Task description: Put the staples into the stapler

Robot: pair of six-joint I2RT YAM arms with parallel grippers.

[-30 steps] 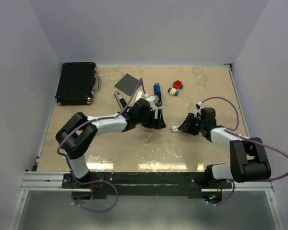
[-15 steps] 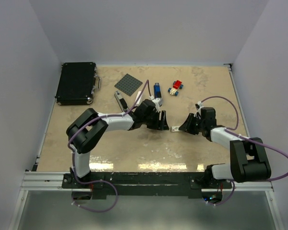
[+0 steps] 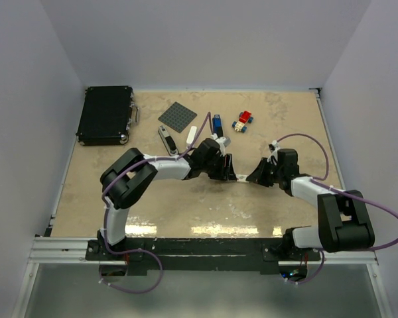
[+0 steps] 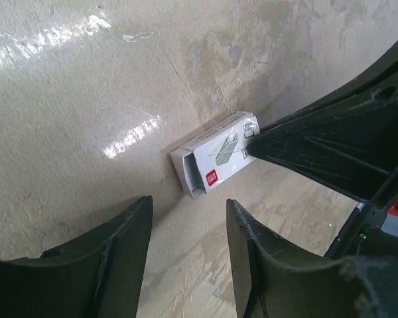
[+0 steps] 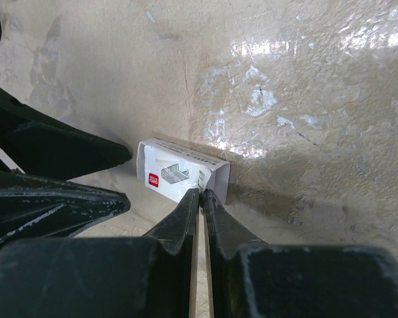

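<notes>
The staples (image 4: 215, 154) are a small white box with a red mark, its grey inner tray poking out at one end. The box lies flat on the table in the top view (image 3: 242, 177) and in the right wrist view (image 5: 182, 171). My left gripper (image 4: 189, 201) is open and empty, a short way from the tray end. My right gripper (image 5: 200, 193) is shut, its tips resting on the box's other end. A blue and black object (image 3: 217, 124) and a black and silver one (image 3: 166, 140) lie behind; I cannot tell which is the stapler.
A black case (image 3: 106, 114) sits at the back left, with a dark grey baseplate (image 3: 177, 116) beside it. A red, white and blue brick car (image 3: 243, 120) is at the back centre. A small white piece (image 3: 191, 134) lies near the left arm.
My left gripper has moved right, up to the staples box, uncovering the small white piece behind it. The right gripper and the box have stayed in place.
</notes>
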